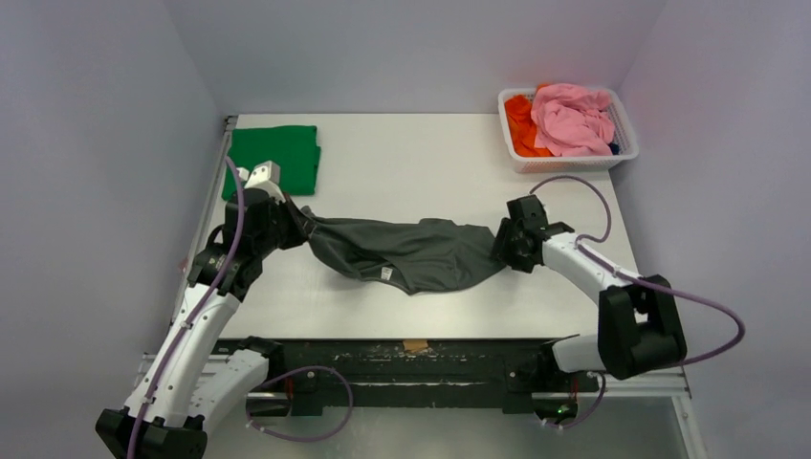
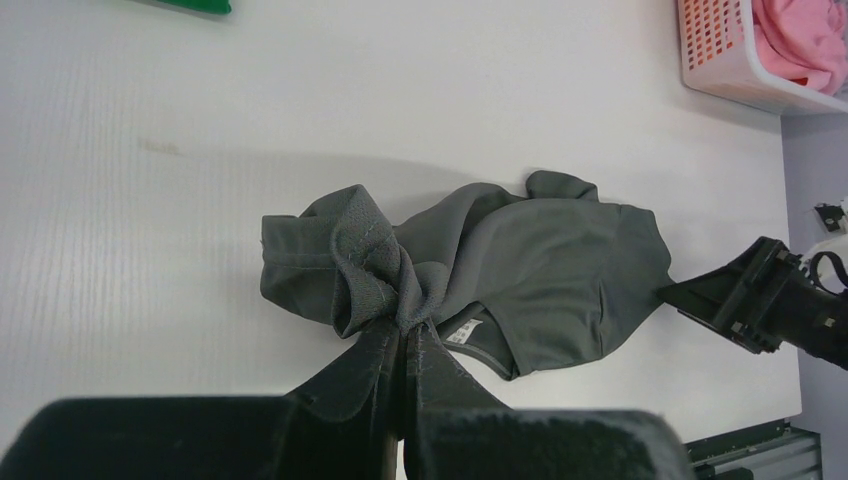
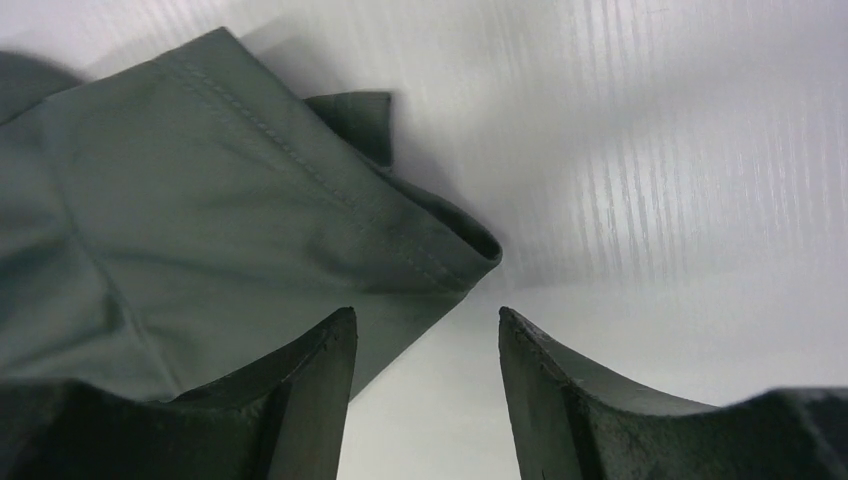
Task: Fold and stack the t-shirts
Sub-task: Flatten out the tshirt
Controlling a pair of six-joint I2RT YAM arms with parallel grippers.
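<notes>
A charcoal-grey t-shirt lies crumpled across the middle of the table, stretched between the two arms. My left gripper is shut on a bunched fold at its left end; the wrist view shows cloth pinched at the fingertips of the left gripper, with the grey t-shirt spreading beyond. My right gripper stands open at the shirt's right end. In its wrist view the right gripper holds nothing, and a hemmed corner of the grey t-shirt lies just ahead and to the left. A folded green t-shirt rests at the back left.
A white mesh basket with pink and orange cloth stands at the back right corner, also seen as the basket in the left wrist view. The table's left edge runs just beside the green shirt. Grey walls close in on three sides.
</notes>
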